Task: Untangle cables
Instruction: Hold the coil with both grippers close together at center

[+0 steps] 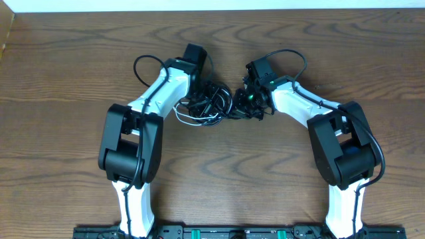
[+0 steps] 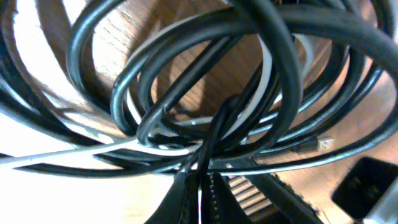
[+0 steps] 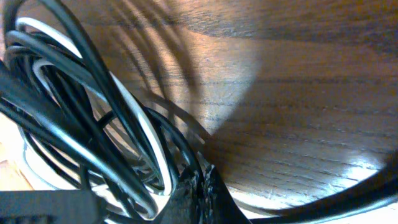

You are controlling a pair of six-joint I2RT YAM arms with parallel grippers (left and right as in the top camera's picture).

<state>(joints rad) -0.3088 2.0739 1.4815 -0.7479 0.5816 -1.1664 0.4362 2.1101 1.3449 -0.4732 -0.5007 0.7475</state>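
**Two pinches on one messy pile**

My left gripper [image 2: 200, 190] is closed tight on black cords that dip down out of the pile. My right gripper [image 3: 200, 186] is closed too. A black loop runs down into its tips, so I think it is pinching that loop.

My two hands sit on either side of the cables [image 1: 209, 103]. The cables are one tangled heap of black loops with a white cord [image 3: 146, 134] woven through. They lie on the table [image 1: 219, 179] between my two arms. A small plug end [image 2: 322, 144] pokes out near my left hand.

To do this well, I should pull my hands apart slowly and stay low over the wood. I should watch which loop gets tighter. If the heap bunches into a hard knot, I think it is better to stop, let one side go, and take a loose end like that plug. A fast tug could make the knot worse
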